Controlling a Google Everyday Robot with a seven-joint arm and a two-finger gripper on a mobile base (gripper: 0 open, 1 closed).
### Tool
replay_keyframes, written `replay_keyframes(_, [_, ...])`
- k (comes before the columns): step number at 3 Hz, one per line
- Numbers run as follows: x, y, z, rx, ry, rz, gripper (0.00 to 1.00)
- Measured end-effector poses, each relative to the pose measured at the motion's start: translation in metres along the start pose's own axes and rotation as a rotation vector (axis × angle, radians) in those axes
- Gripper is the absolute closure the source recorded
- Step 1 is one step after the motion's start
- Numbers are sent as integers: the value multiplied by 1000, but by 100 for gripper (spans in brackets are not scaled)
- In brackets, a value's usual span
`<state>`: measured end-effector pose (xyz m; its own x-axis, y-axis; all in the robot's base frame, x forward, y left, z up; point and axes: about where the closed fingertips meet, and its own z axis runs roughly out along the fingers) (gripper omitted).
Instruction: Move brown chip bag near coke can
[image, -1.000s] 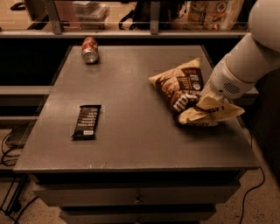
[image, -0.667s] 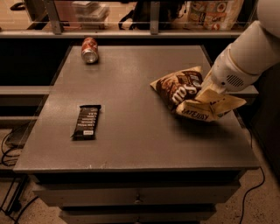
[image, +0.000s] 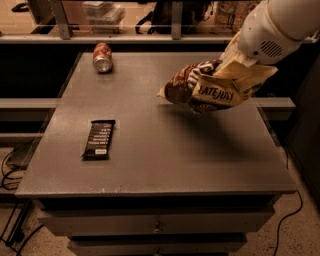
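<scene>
The brown chip bag (image: 212, 91), dark brown with cream ends and "LATE JULY" print, hangs tilted above the right half of the grey table (image: 165, 155), casting a shadow below it. My gripper (image: 231, 64), at the end of the white arm coming in from the upper right, is shut on the bag's upper right part and is mostly hidden by the bag. The coke can (image: 102, 56), red-orange with a silver end, lies on its side at the table's far left, well apart from the bag.
A small black candy bar wrapper (image: 99, 139) lies on the table's left side near the front. A railing and shelves (image: 115, 35) run behind the table's far edge. Drawers (image: 155, 225) sit below the front edge. Cables lie on the floor at both sides.
The bag has been lifted off the table and carried up and left toward the middle. The arm rose with it. The can and the candy bar have not moved.
</scene>
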<state>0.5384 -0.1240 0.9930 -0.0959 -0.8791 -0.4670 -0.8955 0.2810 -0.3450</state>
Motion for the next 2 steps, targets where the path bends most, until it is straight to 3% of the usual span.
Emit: replay_keyframes(2, [-5,-2,11,10,-10,28,100])
